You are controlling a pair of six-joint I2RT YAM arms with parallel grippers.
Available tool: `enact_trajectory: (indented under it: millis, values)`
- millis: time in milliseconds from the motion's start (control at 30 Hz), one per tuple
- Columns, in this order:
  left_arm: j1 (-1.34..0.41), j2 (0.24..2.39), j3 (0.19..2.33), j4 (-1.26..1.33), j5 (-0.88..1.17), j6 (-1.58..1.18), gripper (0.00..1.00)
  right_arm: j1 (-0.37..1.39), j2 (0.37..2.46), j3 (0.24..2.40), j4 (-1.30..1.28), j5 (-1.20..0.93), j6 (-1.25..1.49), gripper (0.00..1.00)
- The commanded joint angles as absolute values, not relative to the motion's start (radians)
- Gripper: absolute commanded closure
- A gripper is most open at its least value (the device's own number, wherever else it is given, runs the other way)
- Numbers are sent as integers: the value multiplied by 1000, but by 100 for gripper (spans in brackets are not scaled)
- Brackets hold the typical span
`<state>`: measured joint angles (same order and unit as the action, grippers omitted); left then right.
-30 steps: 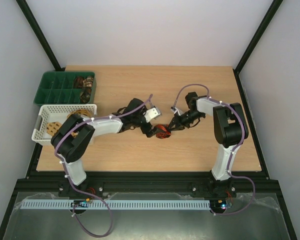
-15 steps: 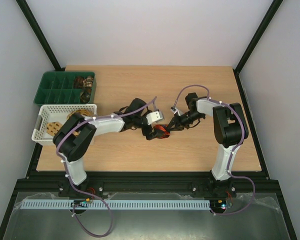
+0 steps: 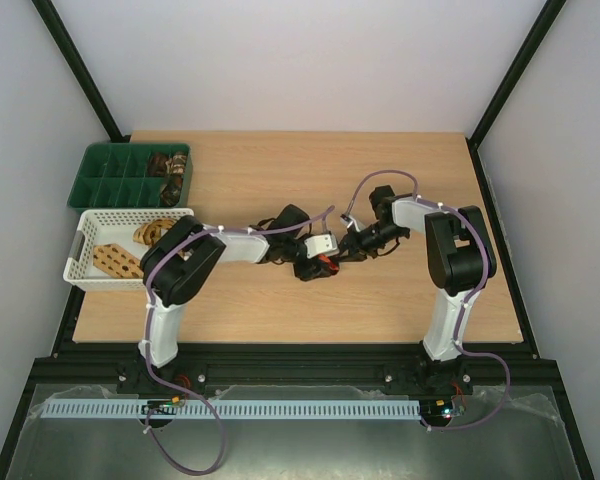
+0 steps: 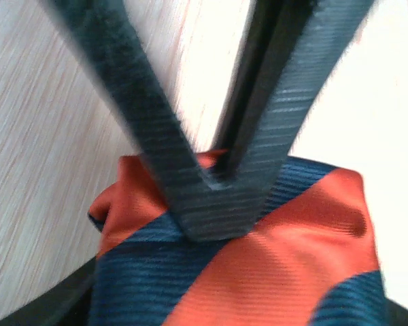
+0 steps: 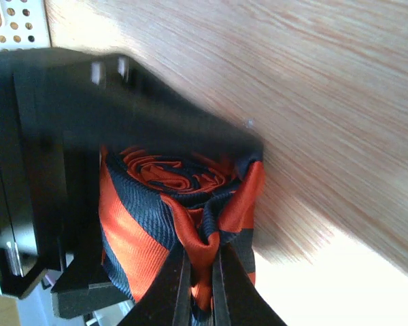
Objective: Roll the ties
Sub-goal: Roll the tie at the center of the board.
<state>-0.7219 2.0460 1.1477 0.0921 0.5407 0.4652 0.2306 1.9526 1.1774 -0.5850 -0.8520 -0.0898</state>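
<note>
The red-and-dark striped tie (image 3: 326, 266) is a tight roll on the table's middle. My left gripper (image 3: 313, 264) meets it from the left. In the left wrist view its fingers (image 4: 214, 214) are spread around the striped fabric (image 4: 272, 265). My right gripper (image 3: 346, 252) meets the roll from the right. In the right wrist view it (image 5: 200, 285) is shut on a red fold of the tie's loose end, with the spiral roll (image 5: 143, 224) just beyond. The left gripper's black body (image 5: 34, 176) covers the roll's left and top there.
A white lattice basket (image 3: 80, 255) at the left edge holds tan patterned ties (image 3: 115, 258); its corner shows in the right wrist view (image 5: 13, 24). Behind it a green compartment tray (image 3: 105, 175) holds rolled brown ties (image 3: 170, 165).
My left arm has reached further right and its wrist has turned, closing on the roll and uncovering the basket. The right gripper has kept its hold and barely moved.
</note>
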Motion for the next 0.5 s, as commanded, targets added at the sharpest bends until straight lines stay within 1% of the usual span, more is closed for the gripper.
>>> enact_trajectory:
  millis: [0,33,100,133,167,233,267,367,467]
  values:
    - [-729,2058,1155,50,510,511,52,238,1950,1186,-620,-866,-92,99]
    - [-730,2045,1148,52,513,515,58,238,1951,1185,-618,-867,-92,99]
    - [-730,2018,1142,42,518,521,65,238,1953,1188,-617,-868,-92,99]
    - [-730,2002,1146,30,513,520,65,238,1952,1191,-617,-866,-92,99]
    - [-730,1992,1153,13,507,517,57,239,1951,1197,-616,-864,-93,99]
    - [-729,1968,1166,-18,470,492,11,237,1946,1202,-606,-868,-87,99]
    - [-726,1954,1165,-28,448,477,2,233,1943,1203,-599,-875,-82,99]
    - [-694,1898,1164,-92,419,450,1,218,1932,1212,-572,-902,-64,99]
    - [-625,1829,1160,-143,423,416,1,198,1908,1221,-550,-927,-49,99]
